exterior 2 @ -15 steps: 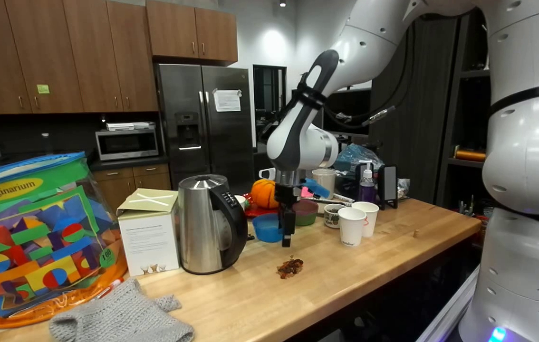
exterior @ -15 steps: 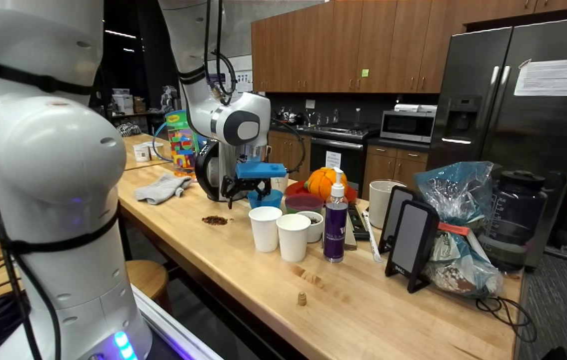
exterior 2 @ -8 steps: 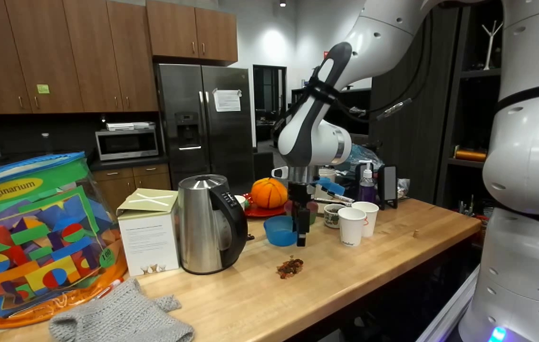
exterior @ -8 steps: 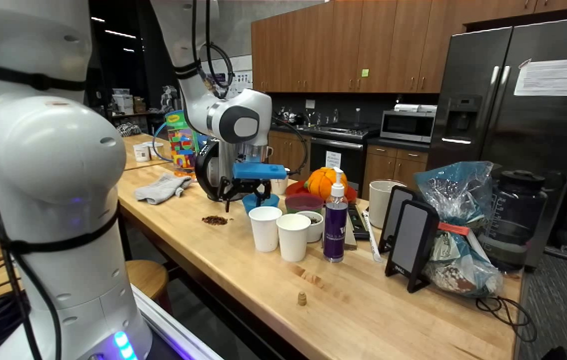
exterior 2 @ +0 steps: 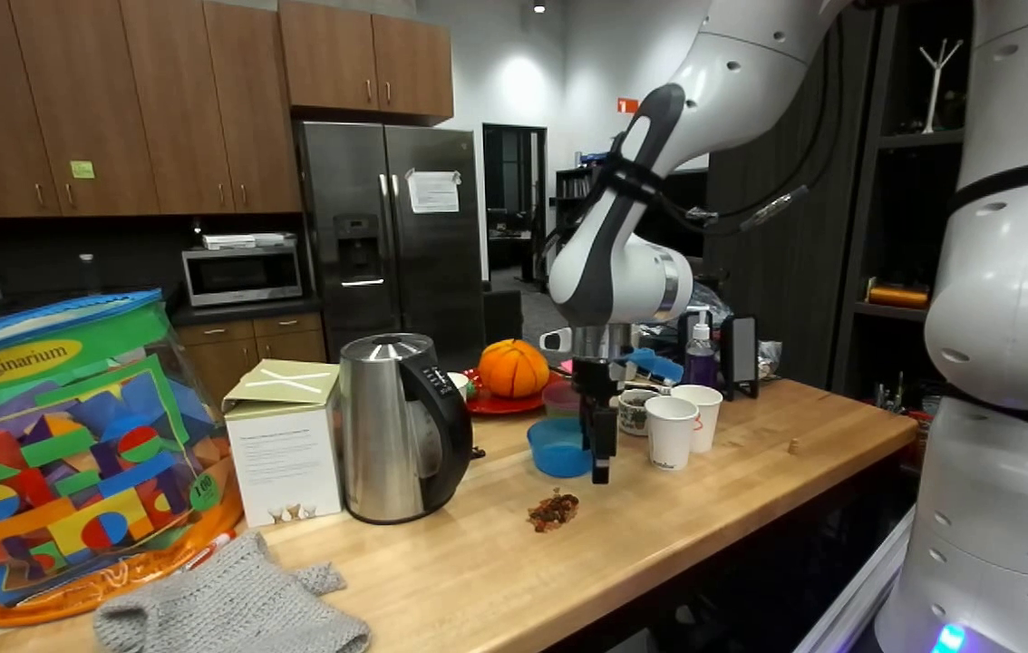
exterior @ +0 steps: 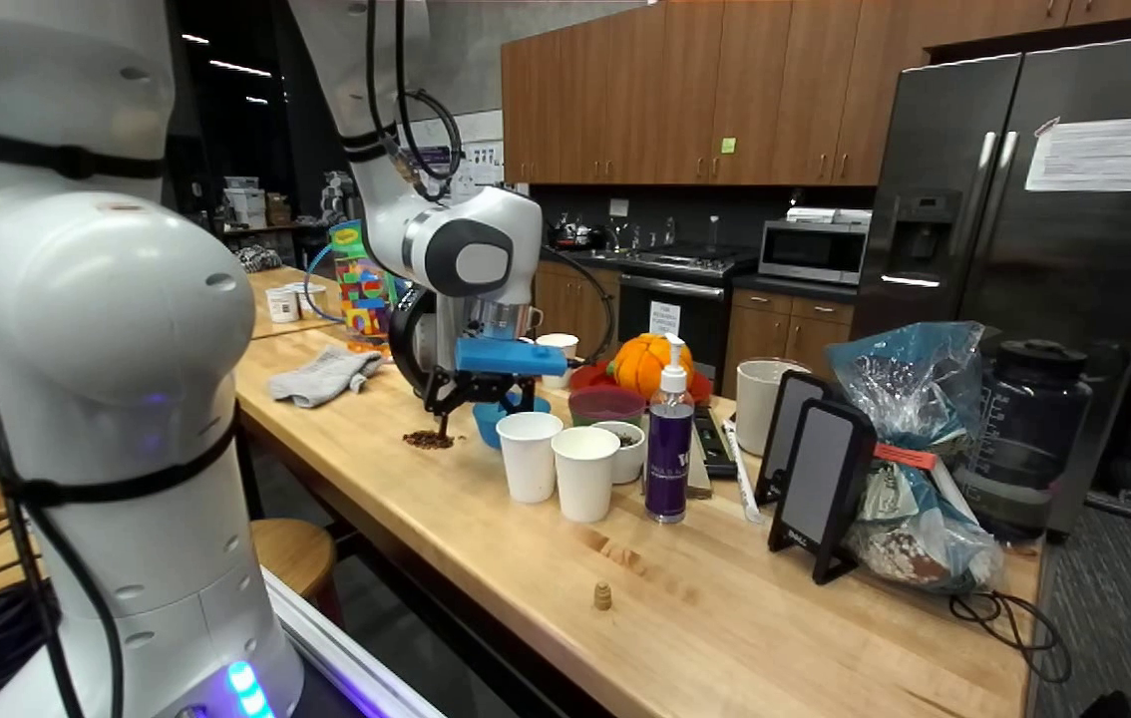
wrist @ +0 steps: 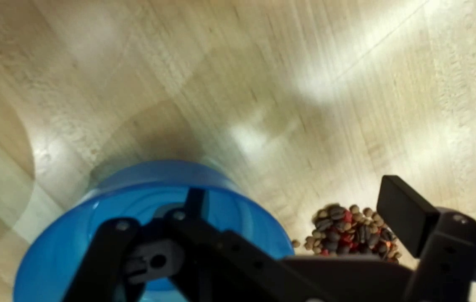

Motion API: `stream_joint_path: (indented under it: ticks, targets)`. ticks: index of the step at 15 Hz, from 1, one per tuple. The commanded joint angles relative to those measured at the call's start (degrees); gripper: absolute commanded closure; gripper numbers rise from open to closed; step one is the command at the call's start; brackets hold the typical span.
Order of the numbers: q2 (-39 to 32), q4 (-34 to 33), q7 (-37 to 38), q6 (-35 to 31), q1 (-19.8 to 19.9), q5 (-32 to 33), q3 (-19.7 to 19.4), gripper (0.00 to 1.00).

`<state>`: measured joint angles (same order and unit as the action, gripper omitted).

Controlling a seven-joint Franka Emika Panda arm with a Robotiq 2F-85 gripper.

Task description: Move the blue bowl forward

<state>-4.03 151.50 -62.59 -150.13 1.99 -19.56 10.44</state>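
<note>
The light-blue bowl (exterior 2: 556,450) stands upright on the wooden table, also seen in an exterior view (exterior: 488,427) partly behind the gripper and a white cup. In the wrist view the bowl (wrist: 61,235) fills the lower left, partly covered by the gripper's linkage. My gripper (wrist: 301,207) is open, fingers wide apart. One finger reaches inside the bowl's rim. The other is outside the bowl, beyond a pile of dark and red bits. In both exterior views the gripper (exterior: 484,419) (exterior 2: 597,453) is low at the bowl; whether a finger presses its wall is hidden.
The pile of bits (exterior 2: 553,512) lies beside the bowl. Two white cups (exterior: 529,459) (exterior: 585,474) stand close by. A steel kettle (exterior 2: 387,426), a reddish bowl (exterior: 605,404), a pumpkin on a red plate (exterior 2: 514,367) and a purple bottle (exterior: 667,459) are around.
The bowl has slid along the table together with my gripper, to the right and nearer in an exterior view. The gripper has moved toward the robot's base side and stayed open.
</note>
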Motion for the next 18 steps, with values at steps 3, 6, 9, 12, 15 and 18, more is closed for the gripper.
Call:
stream_joint_path:
  ticks: [3,6,9,12,15,18]
  targets:
    - [4.77,4.19,0.61,3.12,-1.50,1.22,-2.95,0.00]
    - [5.80,5.90,1.24,4.20,-2.04,2.06,-4.12,0.00]
    - [6.52,7.17,1.43,4.52,-2.59,2.42,-4.99,0.00]
    - [7.15,8.22,3.40,2.20,-3.05,4.89,-5.46,0.00]
    - [7.86,8.29,9.89,-0.98,-3.15,13.25,-5.82,0.00]
    - [9.11,7.71,16.64,-3.06,-3.05,20.71,-6.23,0.00]
